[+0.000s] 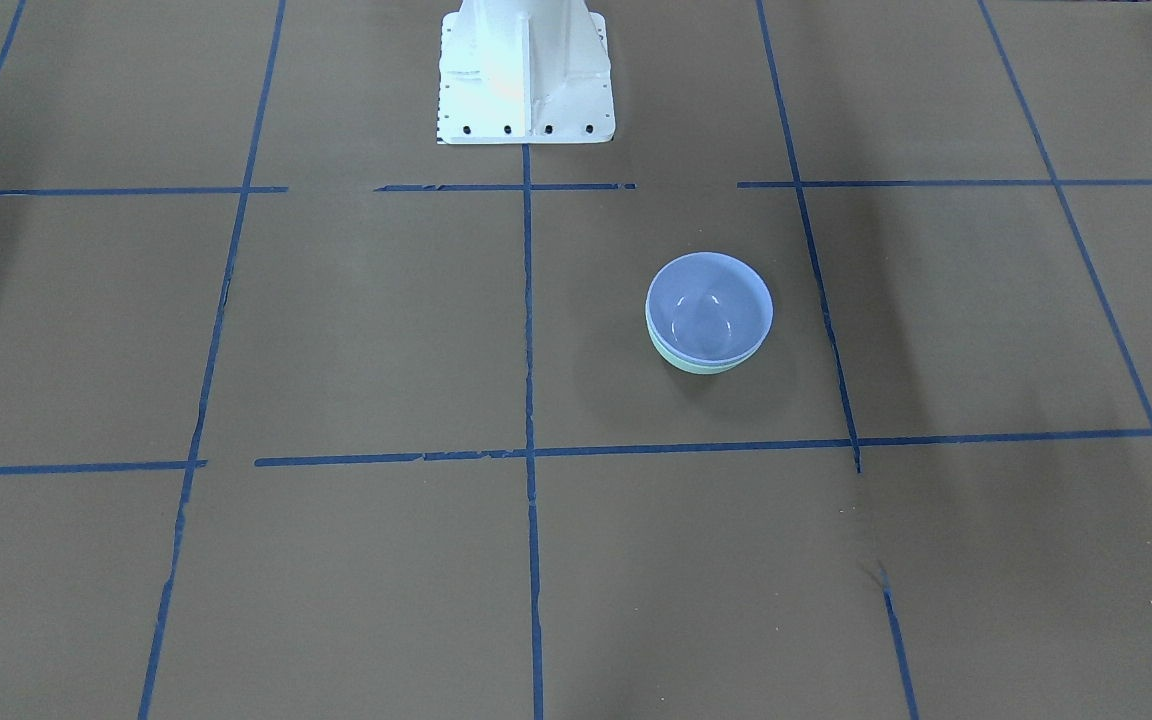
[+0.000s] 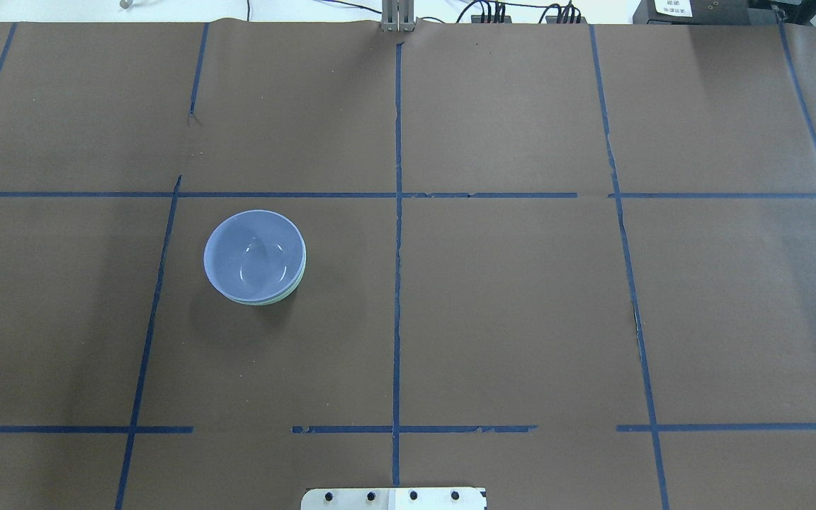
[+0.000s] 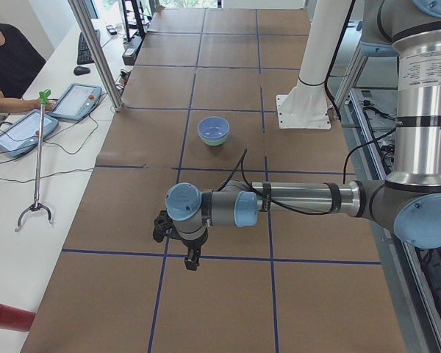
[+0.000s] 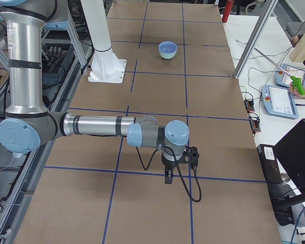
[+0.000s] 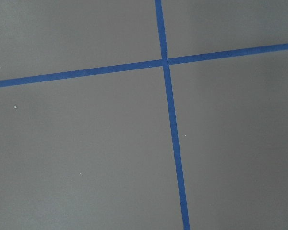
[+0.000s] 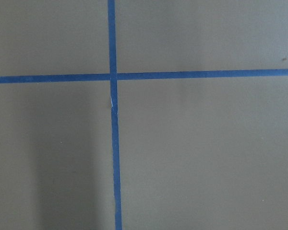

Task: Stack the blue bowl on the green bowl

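Blue bowl (image 1: 708, 305) (glossy) in green bowl (image 1: 700, 366)

left arm (image 3: 301, 197) and right arm (image 4: 94, 125): silver tubes, grey joints, pale blue caps (image 3: 183, 202). thin black cable (image 3: 245, 154) at wrist. left gripper (image 3: 192, 260) and right gripper (image 4: 169, 178) black. white pedestal (image 1: 524, 75), dark bolt heads (image 1: 507, 129).

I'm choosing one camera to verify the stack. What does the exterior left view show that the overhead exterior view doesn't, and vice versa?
Only exterior left: the left arm, stretched low over the table with the left gripper pointing down, well clear of the bowls; whether it is open is unclear. An operator sits beside the table. Only overhead: the whole interior of the blue bowl, with the green bowl just a sliver at its rim. Both: blue nested in green, the taped brown table, the white base plate.
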Motion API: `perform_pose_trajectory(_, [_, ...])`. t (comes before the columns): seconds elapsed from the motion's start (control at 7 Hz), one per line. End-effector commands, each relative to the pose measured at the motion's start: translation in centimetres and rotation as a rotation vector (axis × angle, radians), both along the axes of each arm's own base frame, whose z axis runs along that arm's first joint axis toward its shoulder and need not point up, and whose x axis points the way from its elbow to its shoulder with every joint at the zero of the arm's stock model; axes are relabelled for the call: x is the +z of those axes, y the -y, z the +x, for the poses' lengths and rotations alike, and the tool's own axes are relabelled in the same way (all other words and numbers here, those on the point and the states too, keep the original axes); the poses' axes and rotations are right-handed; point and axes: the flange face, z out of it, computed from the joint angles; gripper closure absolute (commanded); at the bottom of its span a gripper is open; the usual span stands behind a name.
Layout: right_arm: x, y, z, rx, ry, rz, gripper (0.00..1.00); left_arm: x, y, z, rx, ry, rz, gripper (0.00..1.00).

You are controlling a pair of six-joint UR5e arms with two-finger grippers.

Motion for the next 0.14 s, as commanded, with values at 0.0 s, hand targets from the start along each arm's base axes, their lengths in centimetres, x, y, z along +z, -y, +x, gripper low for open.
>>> perform_pose_trajectory(0.0, [0.00, 0.00, 0.00, 0.000, 0.000, 0.000, 0.00, -0.14, 0.12, -0.01, 0.000, 0.001, 0.003, 0.00])
